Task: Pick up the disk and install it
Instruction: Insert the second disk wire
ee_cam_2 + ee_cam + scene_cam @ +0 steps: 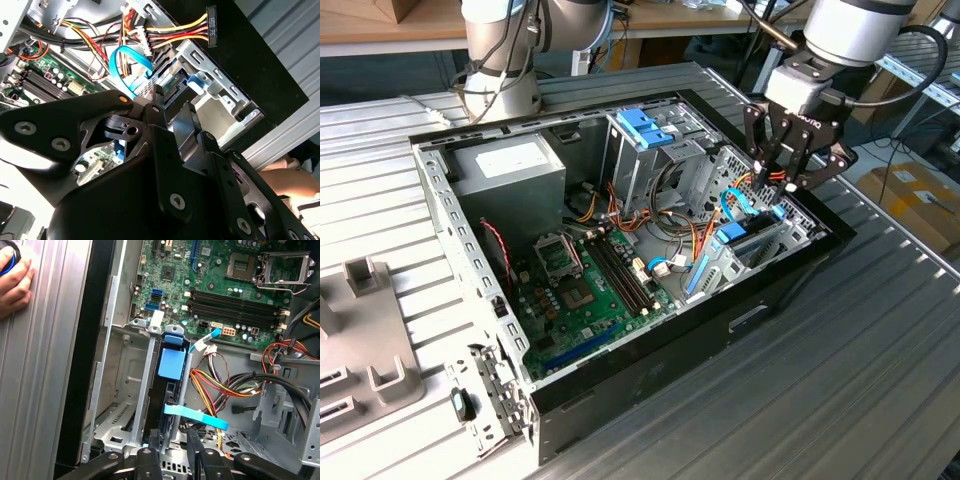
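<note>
Above the open black computer case's [650,370] drive bay, our black gripper [783,172] pinches the edge-on dark disk [167,405] with fingers part open; we judge straight, square seating matters.

- Tabletop [880,330]: ribbed metal, matt grey.
- Case [650,370]: black outer panels with a slight sheen; bare dull sheet metal inside.
- Motherboard [590,290]: glossy green board.
- Drive bay [145,390]: bare metal rails with smooth blue plastic tabs.
- Gripper [788,170]: matt black links, metal screws.
- Cables [225,385]: glossy coloured plastic insulation.
</note>
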{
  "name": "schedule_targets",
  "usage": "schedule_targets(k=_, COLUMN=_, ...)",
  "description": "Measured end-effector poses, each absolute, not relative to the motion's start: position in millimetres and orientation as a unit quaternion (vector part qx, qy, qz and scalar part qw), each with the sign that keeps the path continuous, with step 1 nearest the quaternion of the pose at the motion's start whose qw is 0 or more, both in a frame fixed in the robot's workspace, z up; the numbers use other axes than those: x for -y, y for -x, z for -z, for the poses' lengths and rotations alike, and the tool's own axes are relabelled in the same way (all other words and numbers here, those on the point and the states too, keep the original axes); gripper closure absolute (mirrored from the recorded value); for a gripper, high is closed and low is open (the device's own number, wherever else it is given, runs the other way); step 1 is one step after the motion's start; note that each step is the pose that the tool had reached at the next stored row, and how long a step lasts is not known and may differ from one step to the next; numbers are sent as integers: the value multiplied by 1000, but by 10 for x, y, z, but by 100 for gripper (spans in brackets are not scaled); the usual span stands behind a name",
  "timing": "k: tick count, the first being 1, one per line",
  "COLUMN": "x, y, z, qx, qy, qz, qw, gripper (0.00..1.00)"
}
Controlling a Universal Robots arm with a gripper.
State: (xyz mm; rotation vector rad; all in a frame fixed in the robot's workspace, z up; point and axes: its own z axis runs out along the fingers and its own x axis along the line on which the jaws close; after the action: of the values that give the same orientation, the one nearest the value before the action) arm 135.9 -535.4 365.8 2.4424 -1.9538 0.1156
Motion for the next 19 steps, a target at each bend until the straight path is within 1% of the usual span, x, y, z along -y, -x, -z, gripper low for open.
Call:
schedule_targets(k=8, x=5337, y=-1363, z=-3656, qx=585, qy=-810, qz=-37, qw=3, gripper=65)
schedule_targets(k=19, x=5335, y=-1364, z=-3656, qx=581, qy=-813, qz=-37, qw=3, gripper=65)
